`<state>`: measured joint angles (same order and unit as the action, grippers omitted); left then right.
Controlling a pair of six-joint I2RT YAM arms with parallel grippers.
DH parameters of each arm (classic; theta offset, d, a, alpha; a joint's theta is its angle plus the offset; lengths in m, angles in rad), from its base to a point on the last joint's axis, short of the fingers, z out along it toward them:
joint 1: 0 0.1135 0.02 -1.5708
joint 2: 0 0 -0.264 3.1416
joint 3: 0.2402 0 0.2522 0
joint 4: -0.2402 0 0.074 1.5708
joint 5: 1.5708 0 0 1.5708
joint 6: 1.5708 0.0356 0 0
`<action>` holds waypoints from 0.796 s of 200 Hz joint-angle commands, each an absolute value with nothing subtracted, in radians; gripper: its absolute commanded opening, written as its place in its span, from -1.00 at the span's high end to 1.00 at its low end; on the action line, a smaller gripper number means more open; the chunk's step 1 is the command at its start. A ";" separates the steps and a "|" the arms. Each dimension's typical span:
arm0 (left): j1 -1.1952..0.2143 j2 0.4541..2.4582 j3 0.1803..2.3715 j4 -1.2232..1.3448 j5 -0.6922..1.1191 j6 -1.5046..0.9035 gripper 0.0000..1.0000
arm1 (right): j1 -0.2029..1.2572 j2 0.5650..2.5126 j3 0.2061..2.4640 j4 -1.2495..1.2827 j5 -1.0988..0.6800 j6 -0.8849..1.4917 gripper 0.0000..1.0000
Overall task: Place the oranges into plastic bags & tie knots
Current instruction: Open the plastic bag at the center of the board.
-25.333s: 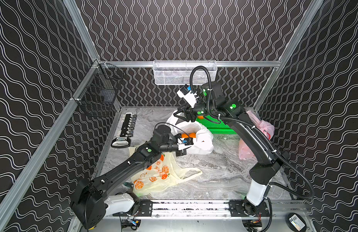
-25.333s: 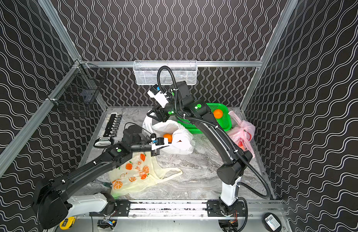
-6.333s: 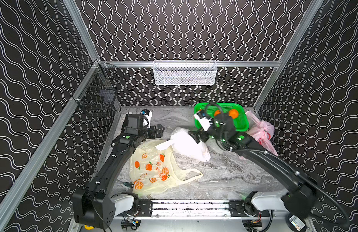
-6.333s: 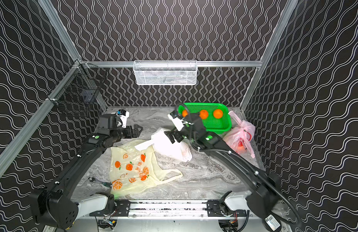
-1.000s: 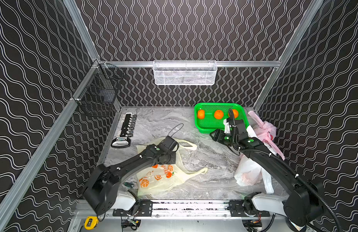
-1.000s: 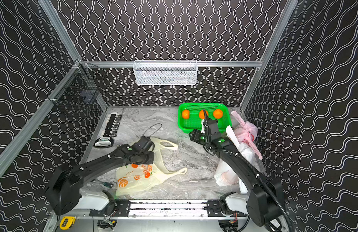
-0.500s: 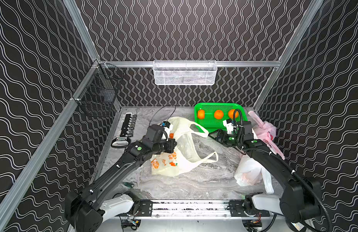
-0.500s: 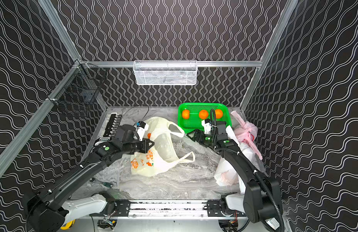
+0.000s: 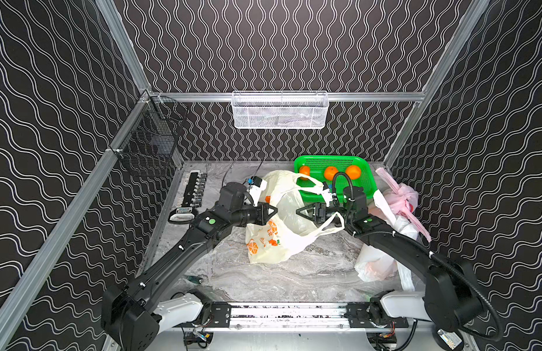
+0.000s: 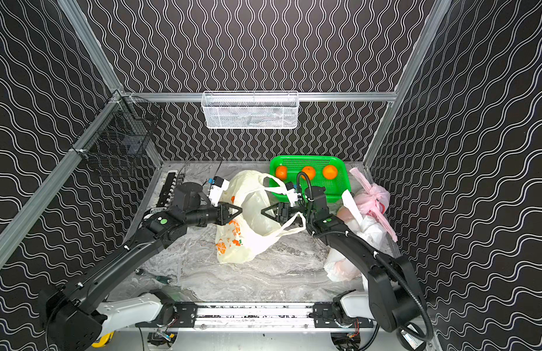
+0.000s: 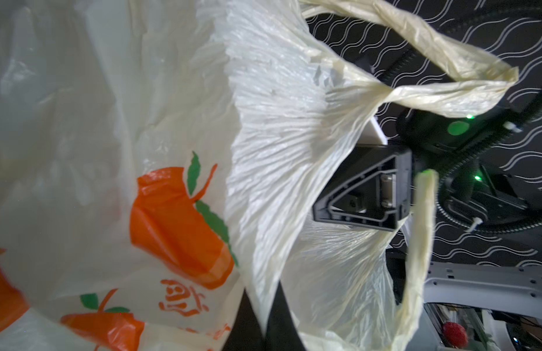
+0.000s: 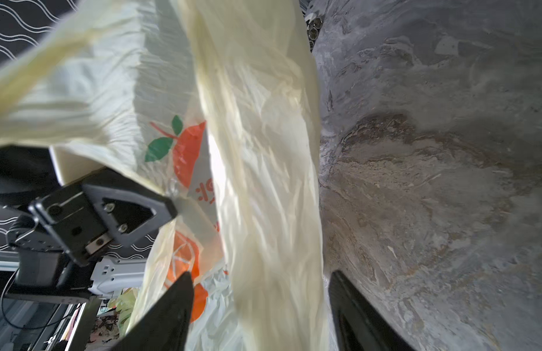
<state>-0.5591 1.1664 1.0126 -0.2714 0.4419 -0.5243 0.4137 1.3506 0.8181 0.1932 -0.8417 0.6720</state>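
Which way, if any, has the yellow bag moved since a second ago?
Yes: the yellow bag has lifted and shifted back toward the green basket, now overlapping its front corner.

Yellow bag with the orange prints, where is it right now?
In both top views the yellow bag hangs centrally, pinched by the left gripper with the right gripper opposite, its bottom on the table just in front of the green basket.
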 commanded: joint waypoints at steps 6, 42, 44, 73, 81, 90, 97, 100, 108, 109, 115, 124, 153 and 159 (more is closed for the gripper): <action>-0.556 1.164 1.006 -0.210 0.522 -0.528 1.00 | 0.422 1.334 0.855 0.132 -0.657 0.660 0.09; -0.496 1.157 1.051 -0.381 0.420 -0.461 1.00 | 0.421 1.304 0.967 -0.221 -0.319 0.531 0.98; -0.488 1.158 1.053 -0.389 0.417 -0.462 1.00 | 0.423 1.306 0.975 -0.243 -0.298 0.526 1.00; -0.387 1.187 1.073 -0.460 0.416 -0.468 1.00 | 0.426 1.286 0.991 -0.364 -0.194 0.510 1.00; -0.367 1.189 1.061 -0.446 0.435 -0.478 1.00 | 0.431 1.275 0.991 -0.346 -0.230 0.506 1.00; -0.351 1.197 1.043 -0.414 0.473 -0.495 1.00 | 0.454 1.274 1.005 -0.336 -0.256 0.497 1.00; -0.343 1.206 1.034 -0.389 0.500 -0.505 1.00 | 0.477 1.280 1.044 -0.347 -0.258 0.485 0.99; -0.340 1.212 1.031 -0.381 0.512 -0.509 1.00 | 0.484 1.283 1.054 -0.356 -0.256 0.479 0.94; -0.331 1.227 1.019 -0.356 0.539 -0.521 1.00 | 0.504 1.290 1.088 -0.378 -0.243 0.458 0.66; -0.330 1.229 1.018 -0.353 0.541 -0.521 1.00 | 0.506 1.290 1.093 -0.380 -0.240 0.456 0.62; -0.324 1.239 1.013 -0.338 0.560 -0.527 1.00 | 0.515 1.289 1.115 -0.392 -0.220 0.444 0.33; -0.317 1.254 1.012 -0.315 0.584 -0.532 1.00 | 0.524 1.279 1.138 -0.399 -0.184 0.427 0.03; -0.275 1.288 1.006 -0.236 0.656 -0.553 1.00 | 0.515 1.252 1.167 -0.431 -0.023 0.410 -0.64; -0.261 1.293 0.998 -0.213 0.676 -0.564 1.00 | 0.510 1.255 1.182 -0.454 0.001 0.401 -0.72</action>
<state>-0.2955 1.2785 1.0103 -0.3347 0.5755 -0.5251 0.5198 1.2606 1.1427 -0.3779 -0.1532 0.4480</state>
